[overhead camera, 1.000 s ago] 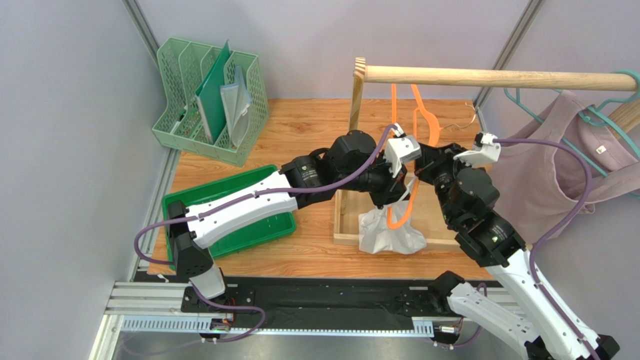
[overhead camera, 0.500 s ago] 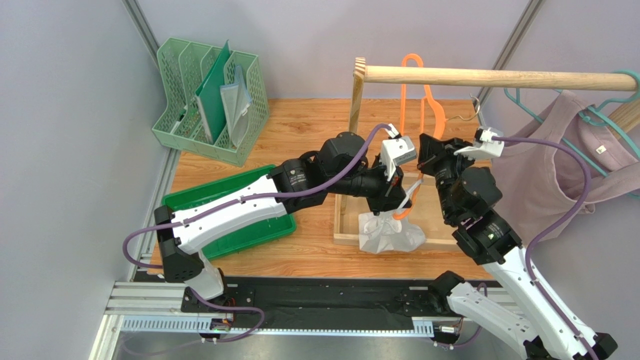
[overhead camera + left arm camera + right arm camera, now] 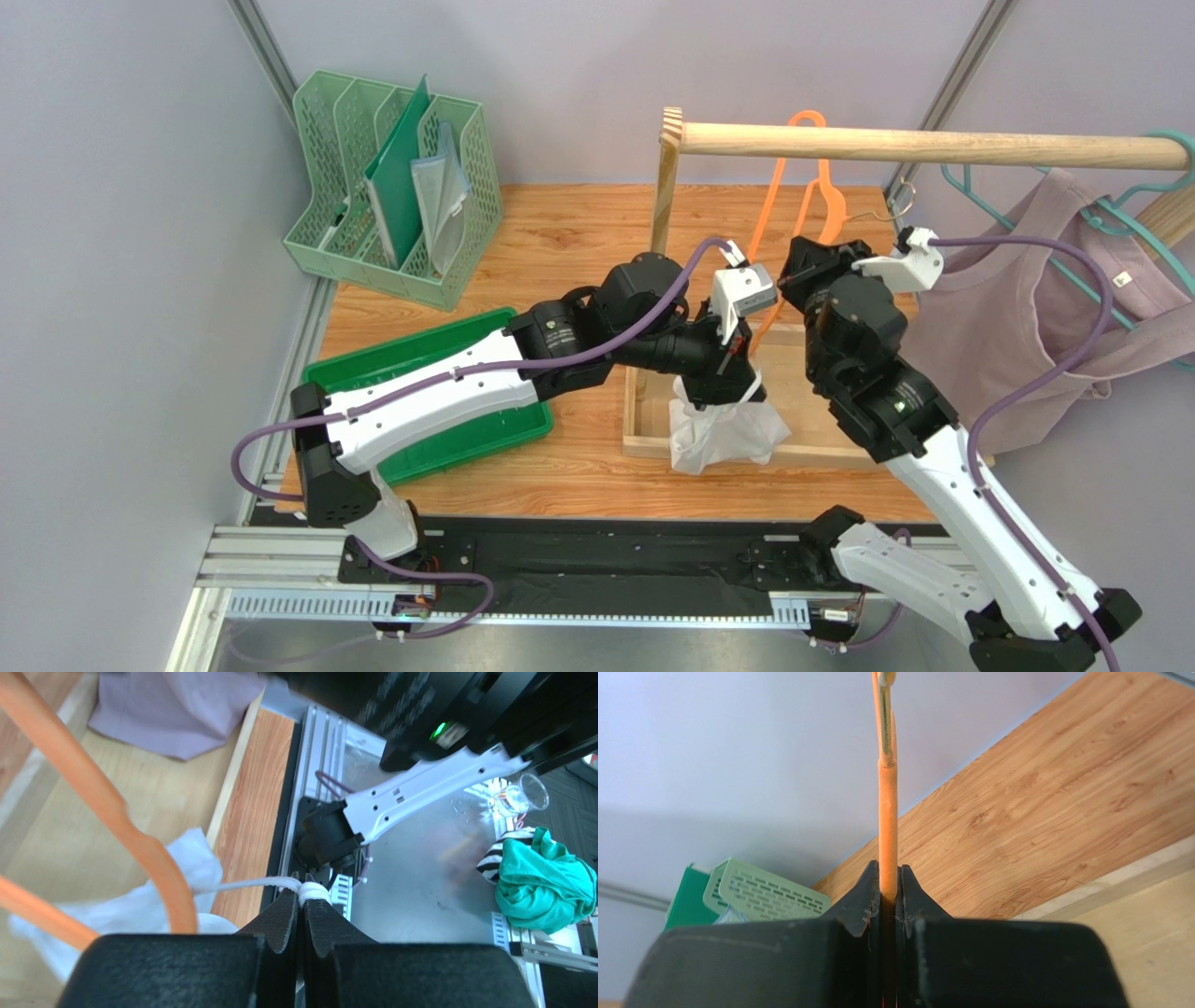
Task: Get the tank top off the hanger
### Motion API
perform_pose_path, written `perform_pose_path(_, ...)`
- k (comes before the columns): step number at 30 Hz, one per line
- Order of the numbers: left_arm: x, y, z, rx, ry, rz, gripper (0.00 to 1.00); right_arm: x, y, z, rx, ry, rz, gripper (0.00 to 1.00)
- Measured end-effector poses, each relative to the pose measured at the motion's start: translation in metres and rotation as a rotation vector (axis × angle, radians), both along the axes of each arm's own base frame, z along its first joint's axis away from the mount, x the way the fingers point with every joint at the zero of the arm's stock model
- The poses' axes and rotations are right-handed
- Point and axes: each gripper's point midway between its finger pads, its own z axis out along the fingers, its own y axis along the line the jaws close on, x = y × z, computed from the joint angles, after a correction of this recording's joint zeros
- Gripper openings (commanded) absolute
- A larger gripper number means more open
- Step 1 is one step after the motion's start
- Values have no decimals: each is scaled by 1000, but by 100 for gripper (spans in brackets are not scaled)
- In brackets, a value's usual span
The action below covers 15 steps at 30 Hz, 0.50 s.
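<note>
Wood-grain desk (image 3: 561, 238) enclosed by pale grey walls (image 3: 140, 280). Upper left: light green file rack (image 3: 351, 238), with a dark green tray (image 3: 484, 431) below it. Centre: shallow wooden box (image 3: 643, 413) under a wooden rail (image 3: 912, 143). White tank top (image 3: 723, 434) bunched at the box's near edge, one strap (image 3: 246, 882) pinched in the left gripper's (image 3: 303, 899) closed jaws. Right gripper's (image 3: 884, 882) jaws clamp the orange hanger (image 3: 887, 812), upright by the rail. Right edge: mauve garment (image 3: 996, 336) on a teal hanger (image 3: 982, 196).
</note>
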Motion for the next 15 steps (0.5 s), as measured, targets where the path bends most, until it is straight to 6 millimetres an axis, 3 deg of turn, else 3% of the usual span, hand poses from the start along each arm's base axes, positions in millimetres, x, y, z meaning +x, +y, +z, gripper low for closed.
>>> perform_pose_path(4, 0, 4, -30, 61, 28, 10, 0, 11, -5, 0, 52, 21, -80, 0)
perform_pose_path(9, 5, 20, -63, 146, 35, 73, 0, 7, -20, 12, 86, 0, -130, 0)
perform_pose_path(15, 16, 45, -63, 187, 7, 179, 0, -23, -42, 29, 109, -45, -131, 0)
